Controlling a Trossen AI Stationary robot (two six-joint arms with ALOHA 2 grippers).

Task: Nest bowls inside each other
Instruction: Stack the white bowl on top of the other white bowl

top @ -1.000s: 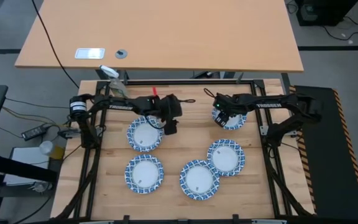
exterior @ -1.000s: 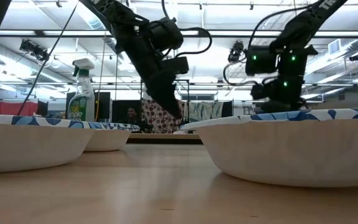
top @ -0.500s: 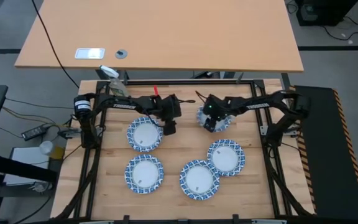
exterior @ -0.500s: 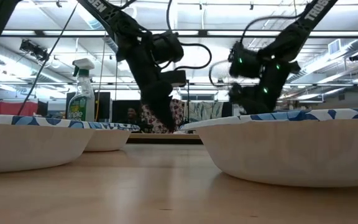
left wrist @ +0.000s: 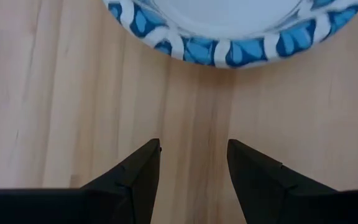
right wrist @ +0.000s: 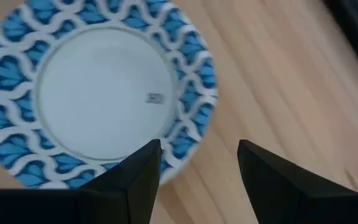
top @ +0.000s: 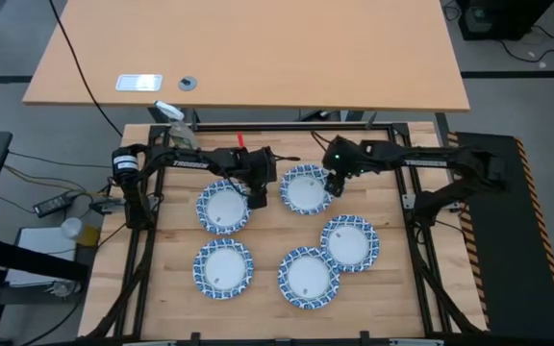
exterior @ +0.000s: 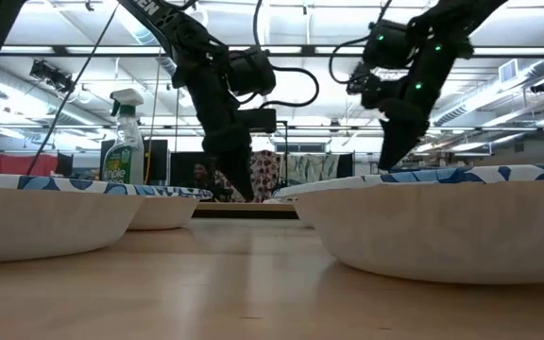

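Observation:
Several blue-rimmed white bowls rest on their bases on the wooden table: one at the far left [top: 224, 207], one at the far middle [top: 305, 189], one at the near left [top: 223, 267], and two touching at the near right [top: 308, 277] [top: 349, 240]. My left gripper [top: 255, 199] hangs open over bare wood between the two far bowls; a bowl's rim [left wrist: 229, 43] shows just beyond its fingertips. My right gripper [top: 334, 183] stands open above the right rim of the far middle bowl [right wrist: 98, 93], with nothing between its fingers [right wrist: 199, 163].
A black metal frame [top: 421, 269] runs around the table. A spray bottle [exterior: 121, 151] stands beyond the far left corner. Bare wood lies at the far right [top: 373, 192], where the moved bowl was. In the low view two near bowls [exterior: 461, 222] [exterior: 36, 217] fill the foreground.
My right gripper has gone toward the table's left edge with the far right bowl, which was tipped on the way. The bowl now lies flat at the far middle, next to the far left bowl. The gripper has since risen above the bowl's right rim.

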